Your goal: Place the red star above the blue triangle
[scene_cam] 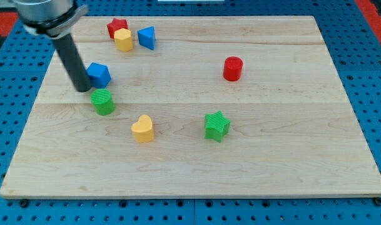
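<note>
Wooden counter (271,156) carries eight small blocks. Taking the blue triangle (146,37) as landmark, near the view's top: the yellow block (123,39) (shape hard to make out) sits just to its left, and the red star (117,27) touches that yellow block on its upper-left side, so the star lies left of the triangle and slightly higher. Below and left of the triangle rests a blue cube (99,74), with my tip (84,89) just beside its lower-left edge. There is no gripper, only the rod. A green cylinder (103,101) lies lower, then a yellow heart (142,129). Lower right of the triangle stand a green star (217,125) and a red cylinder (233,68).
</note>
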`<act>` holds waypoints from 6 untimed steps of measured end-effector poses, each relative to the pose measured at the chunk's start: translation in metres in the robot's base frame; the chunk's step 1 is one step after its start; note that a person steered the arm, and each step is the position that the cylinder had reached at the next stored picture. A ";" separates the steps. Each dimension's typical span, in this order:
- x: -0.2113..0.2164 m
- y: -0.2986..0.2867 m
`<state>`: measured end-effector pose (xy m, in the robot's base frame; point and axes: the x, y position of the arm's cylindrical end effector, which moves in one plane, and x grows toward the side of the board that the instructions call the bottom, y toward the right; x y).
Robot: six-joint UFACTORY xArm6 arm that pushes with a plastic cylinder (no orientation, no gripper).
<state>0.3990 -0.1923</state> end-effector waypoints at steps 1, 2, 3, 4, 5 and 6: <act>-0.025 0.021; -0.024 0.021; -0.021 0.009; -0.021 -0.029; -0.031 -0.071; -0.071 -0.065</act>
<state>0.3282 -0.2571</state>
